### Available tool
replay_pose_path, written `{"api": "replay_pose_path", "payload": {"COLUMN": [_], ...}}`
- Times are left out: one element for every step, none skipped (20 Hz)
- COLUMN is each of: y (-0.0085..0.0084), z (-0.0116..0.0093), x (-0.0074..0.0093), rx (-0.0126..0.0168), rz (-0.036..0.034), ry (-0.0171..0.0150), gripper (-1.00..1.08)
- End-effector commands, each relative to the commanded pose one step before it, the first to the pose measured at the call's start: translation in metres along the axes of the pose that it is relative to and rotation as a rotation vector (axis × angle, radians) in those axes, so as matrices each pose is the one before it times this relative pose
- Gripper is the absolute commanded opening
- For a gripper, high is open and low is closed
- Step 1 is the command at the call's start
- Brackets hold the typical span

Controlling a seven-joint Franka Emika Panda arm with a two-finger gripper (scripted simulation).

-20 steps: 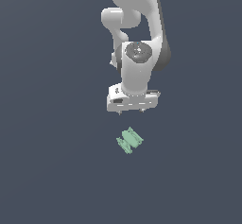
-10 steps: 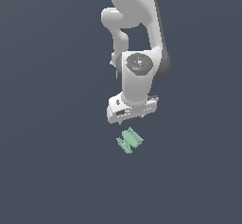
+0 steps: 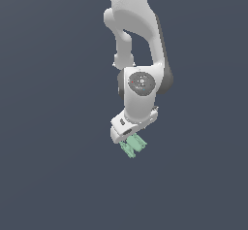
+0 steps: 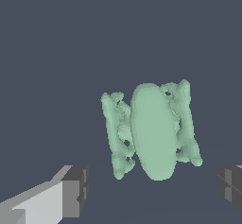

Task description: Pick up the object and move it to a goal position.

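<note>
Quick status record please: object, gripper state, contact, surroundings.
object: small pale mint-green ridged piece with a smooth oval middle, lying on the plain dark grey floor
gripper: white two-finger gripper with dark pads, open
position: gripper directly over the piece, fingers wide on either side of it
contact: none visible; gaps show between pads and piece in the wrist view
grasp: not yet made
</note>
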State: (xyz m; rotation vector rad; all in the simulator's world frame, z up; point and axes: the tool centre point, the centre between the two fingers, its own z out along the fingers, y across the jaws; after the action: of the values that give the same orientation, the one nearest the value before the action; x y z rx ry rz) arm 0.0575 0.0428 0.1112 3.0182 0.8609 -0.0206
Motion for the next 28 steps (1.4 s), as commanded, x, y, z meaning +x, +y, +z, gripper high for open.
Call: {"api": "replay_pose_path", "payload": {"y": [0.00390,0.00138,0.00129,0.00119,0.00111,0.00100,0.00088,0.00078,0.00065,0.00056,0.00043,0.00029,0.00017,0.00006,-0.00035,0.00002,0.00006,0.00010,-0.00025,0.00016,-0.00020,-0.00018,-0.00006,-0.00016,-0.00008,-0.00020,0.00017,0.00018], "z": [0.00623,0.00217,0.00201,0.00185,0.00168,0.00151,0.00134,0.00116,0.00099,0.00081,0.00063,0.00045,0.00027,0.00009,-0.00026,0.00041,0.00124,0.00205,0.00279,0.00367,0.00439,0.00517,0.00595,0.00620,0.00539,0.00448,0.00367,0.00278], "x": [0.00575,0.00170,0.00152,0.00135,0.00118,0.00104,0.00090,0.00075,0.00063,0.00049,0.00038,0.00029,0.00017,0.00006,-0.00055,-0.00002,-0.00005,-0.00009,0.00015,-0.00018,0.00005,-0.00001,-0.00016,-0.00011,-0.00013,0.00003,-0.00016,-0.00004], "rx": [-0.00081,-0.00017,-0.00016,-0.00014,-0.00013,-0.00012,-0.00011,-0.00009,-0.00008,-0.00007,-0.00005,-0.00004,-0.00002,-0.00001,0.00035,0.00000,0.00000,0.00000,-0.00006,0.00000,-0.00005,-0.00005,-0.00003,-0.00005,-0.00003,-0.00005,0.00000,0.00000], "rz": [-0.05361,-0.01731,-0.01590,-0.01449,-0.01306,-0.01168,-0.01030,-0.00889,-0.00754,-0.00612,-0.00477,-0.00344,-0.00206,-0.00069,0.00461,0.00000,0.00000,0.00000,-0.00068,0.00000,-0.00068,-0.00068,-0.00048,-0.00068,-0.00048,-0.00068,0.00000,0.00000], "ry": [0.00422,0.00129,0.00121,0.00112,0.00102,0.00093,0.00083,0.00072,0.00062,0.00050,0.00040,0.00029,0.00017,0.00006,-0.00076,0.00000,0.00000,0.00000,0.00009,0.00000,0.00009,0.00009,0.00006,0.00009,0.00006,0.00009,0.00000,0.00000], "gripper": [1.00,1.00,1.00,1.00,1.00,1.00,1.00,1.00,1.00,1.00,1.00,1.00,1.00,1.00,1.00,1.00,1.00,1.00,1.00,1.00,1.00,1.00,1.00,1.00,1.00,1.00,1.00,1.00]}}
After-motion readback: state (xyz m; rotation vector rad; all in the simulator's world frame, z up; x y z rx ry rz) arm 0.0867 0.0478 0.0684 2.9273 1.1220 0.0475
